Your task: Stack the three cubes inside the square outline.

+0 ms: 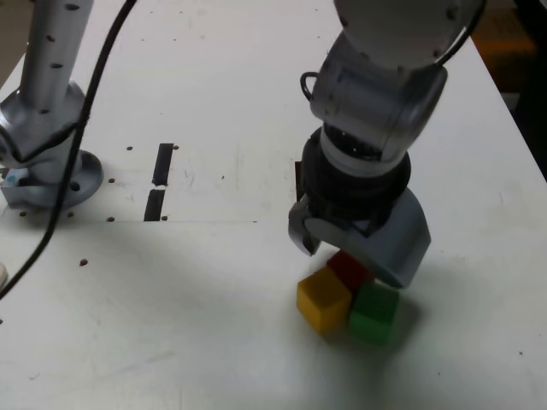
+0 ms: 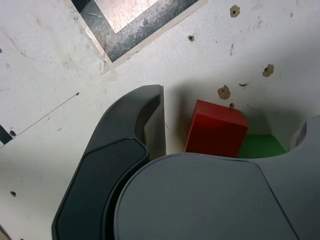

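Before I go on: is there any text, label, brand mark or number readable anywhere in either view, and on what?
None: no readable text in either view.
The red cube, yellow cube and green cube show plain faces.
The end effector and its grey arm housing show no marking.
The white table carries only black tape strips and the square outline.

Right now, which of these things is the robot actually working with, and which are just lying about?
Part of the job:
red cube
yellow cube
green cube
square outline
end effector, open above the cubes

Just there:
two black tape strips
cable
grey post
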You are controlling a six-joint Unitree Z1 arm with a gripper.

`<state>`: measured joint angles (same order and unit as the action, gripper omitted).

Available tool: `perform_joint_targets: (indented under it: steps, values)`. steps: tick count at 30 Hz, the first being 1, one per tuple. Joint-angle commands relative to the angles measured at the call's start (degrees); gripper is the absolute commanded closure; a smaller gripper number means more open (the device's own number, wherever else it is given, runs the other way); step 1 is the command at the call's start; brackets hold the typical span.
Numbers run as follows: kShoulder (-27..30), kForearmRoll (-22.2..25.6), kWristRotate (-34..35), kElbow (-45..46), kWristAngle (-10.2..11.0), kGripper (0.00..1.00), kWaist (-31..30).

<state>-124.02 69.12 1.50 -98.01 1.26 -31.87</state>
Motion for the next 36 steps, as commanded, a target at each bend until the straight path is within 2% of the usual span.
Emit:
perform_joint_targets:
  steps: [1, 12, 19, 26, 29, 31, 36]
  values:
    - [-0.91, -0.19, 0.0, -0.19, 0.17, 0.04, 0.22]
    - [-3.37, -2.41, -0.11, -0.06, -0.78, 0.13, 0.38]
    - [-3.42, -2.47, -0.17, 0.22, -0.99, 0.31, 0.41]
    - [-3.36, -2.87, -0.18, 0.43, -0.66, 0.32, 0.61]
    - [-3.15, -2.73, -0.45, 0.58, -0.93, 0.41, 0.68]
    - [-3.1, -1.68, -1.67, 0.11, -1.69, 0.52, 1.03]
    - [-5.03, 6.12, -5.42, -4.55, -3.57, 0.62, 2.05]
